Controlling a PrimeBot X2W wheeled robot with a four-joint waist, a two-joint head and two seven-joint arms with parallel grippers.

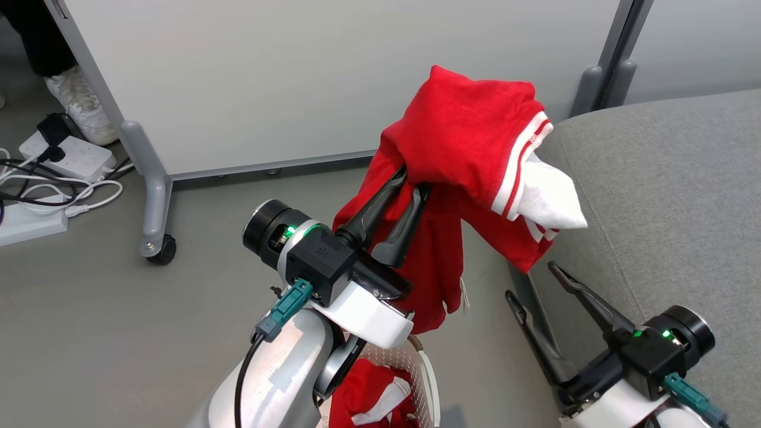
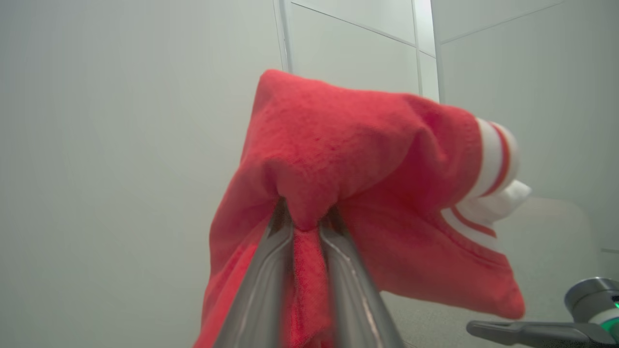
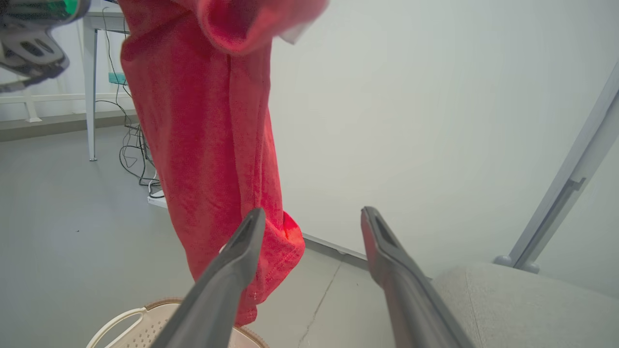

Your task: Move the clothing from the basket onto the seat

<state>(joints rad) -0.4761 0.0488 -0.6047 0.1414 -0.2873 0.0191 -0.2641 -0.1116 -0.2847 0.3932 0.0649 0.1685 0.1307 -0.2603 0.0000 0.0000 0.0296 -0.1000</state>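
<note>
Grey floor (image 1: 89, 333) runs under a white partition panel (image 1: 297, 77) that stands on a castor leg (image 1: 156, 208). Toward ten o'clock of the head view lie white power strips (image 1: 68, 156) with tangled cables, and a person's white shoe (image 1: 80, 104) stands just behind them. Near the middle, the left gripper (image 1: 414, 181) points toward one o'clock, its jaws pinching a fold of the red garment (image 1: 469, 142). The left wrist view shows the cloth bunched tight between the two fingers. That garment hangs in the air, its long part drooping toward six o'clock above the basket (image 1: 425, 368). Its striped trim and white panel stick out toward three o'clock and overlap the near edge of the seat (image 1: 666, 178) in the head view. A second garment (image 1: 368, 395) lies inside the basket at six o'clock. At five o'clock the right gripper (image 1: 531, 280) points toward eleven o'clock, jaws spread wide and holding nothing, just beside the seat's edge and below the hanging cloth.
</note>
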